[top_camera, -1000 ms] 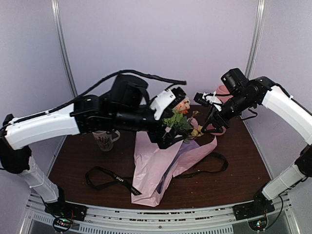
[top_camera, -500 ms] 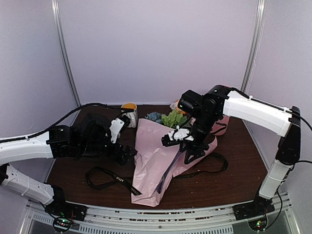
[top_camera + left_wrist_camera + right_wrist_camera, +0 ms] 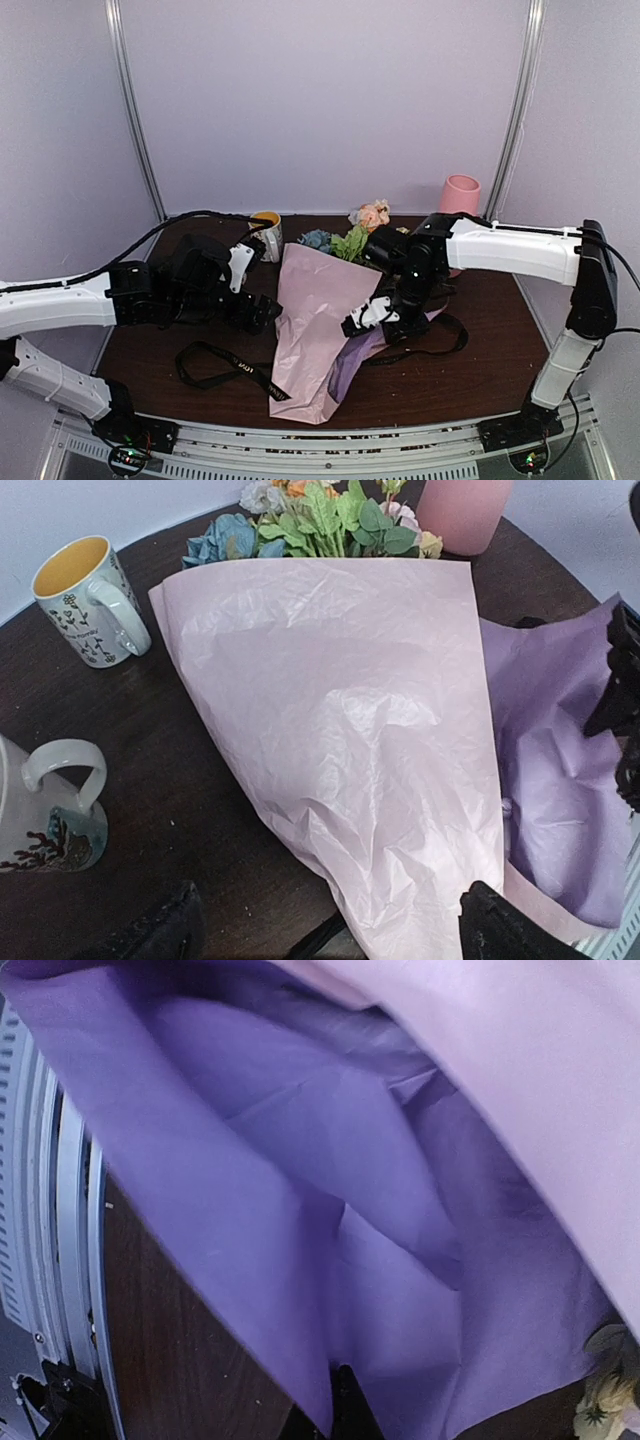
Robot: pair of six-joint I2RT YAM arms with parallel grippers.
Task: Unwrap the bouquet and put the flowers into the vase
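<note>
Right end effector [image 3: 386, 324] pinches shut on lilac tissue [image 3: 300, 1210] at right edge of bouquet [image 3: 315, 300]; left end effector [image 3: 330, 935] gapes open. Best peel slow & low, w/o dragging flowers [image 3: 352, 243].

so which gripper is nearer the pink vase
Right. The right gripper pinches the lilac paper in front of the vase; the left gripper sits left of the bouquet, farther off.

This is a robot test cell in a lab, not anybody's home. Plain pale lilac panels [image 3: 330, 100] close in the far edge and both sides of a dark wooden table [image 3: 500, 350], with bare metal uprights [image 3: 133, 110] at the far corners. Along the near edge, a slotted aluminium rail [image 3: 320, 447] carries the bolted bases [image 3: 135, 432] of two white-and-black arms [image 3: 520, 245]. A loose black cable [image 3: 150, 235] trails over one arm.
</note>
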